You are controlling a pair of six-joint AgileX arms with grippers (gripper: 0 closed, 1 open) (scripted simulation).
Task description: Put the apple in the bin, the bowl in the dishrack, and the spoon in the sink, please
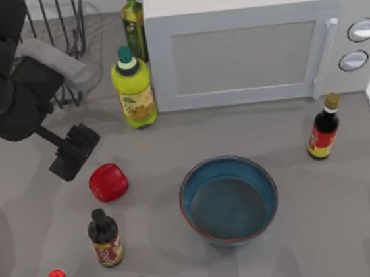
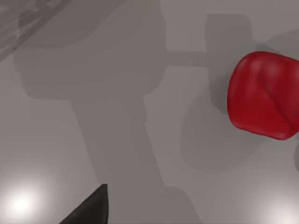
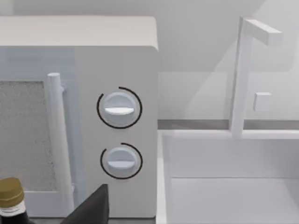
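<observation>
The left gripper (image 1: 74, 152) is hanging over the bench's left half, its finger state not discernible; the apple (image 1: 108, 182) is sitting just beside it, apart, toward the front edge. The bowl (image 1: 228, 199) is resting mid-bench, the dishrack (image 1: 60, 26) at the back-left corner. Bottle labels are proving unreadable.

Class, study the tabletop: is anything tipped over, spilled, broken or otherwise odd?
Nothing stands out. The bottles stand upright, the bowl sits level and empty, and the apple rests whole on the table beside the left gripper. No spills show.
</observation>
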